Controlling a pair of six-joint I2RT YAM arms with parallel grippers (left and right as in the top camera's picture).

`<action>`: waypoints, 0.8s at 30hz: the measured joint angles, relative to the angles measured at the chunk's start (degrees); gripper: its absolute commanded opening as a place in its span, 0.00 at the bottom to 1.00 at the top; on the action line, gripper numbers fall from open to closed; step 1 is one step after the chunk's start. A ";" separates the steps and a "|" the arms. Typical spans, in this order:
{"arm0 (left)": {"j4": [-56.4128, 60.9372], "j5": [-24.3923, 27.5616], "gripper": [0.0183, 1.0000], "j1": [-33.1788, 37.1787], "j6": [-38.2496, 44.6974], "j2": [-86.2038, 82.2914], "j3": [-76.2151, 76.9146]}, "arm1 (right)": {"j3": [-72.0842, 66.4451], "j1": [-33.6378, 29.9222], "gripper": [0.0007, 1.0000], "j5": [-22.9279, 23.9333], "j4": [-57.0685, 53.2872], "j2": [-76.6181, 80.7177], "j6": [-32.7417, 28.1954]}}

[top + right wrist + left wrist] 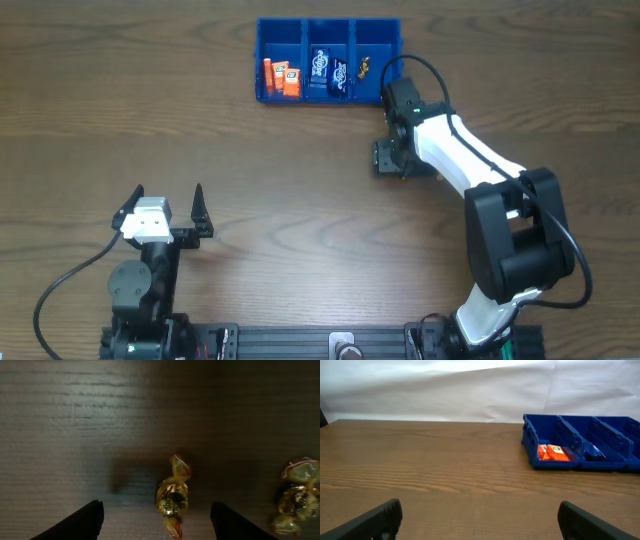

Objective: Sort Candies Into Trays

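Right end effector (388, 160) open, pointing down at the surface (250, 170) just below the blue tray (330, 22). One gold candy (172, 496) lies between its fingers and a second gold candy (296, 500) lies just outside one finger. Left end effector (168, 195) open, parked well away. Height above the candy is hard to judge. Risks: pinching only the twisted wrapper tail so the candy slips out, or the outer finger knocking the second candy away.

Blue tray (330, 21) holds candies (282, 78); right gripper (388, 158) near its right end.
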 measured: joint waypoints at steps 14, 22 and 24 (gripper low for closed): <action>0.00 0.00 1.00 0.00 0.00 0.00 0.00 | -0.59 0.00 0.70 -0.17 2.47 0.00 0.00; 0.00 0.00 1.00 0.00 0.00 0.00 0.02 | -0.59 -0.55 0.62 -0.46 2.54 2.03 0.17; 0.00 0.00 1.00 0.00 0.00 0.00 0.00 | -0.59 -0.59 0.54 -0.48 2.84 2.03 0.28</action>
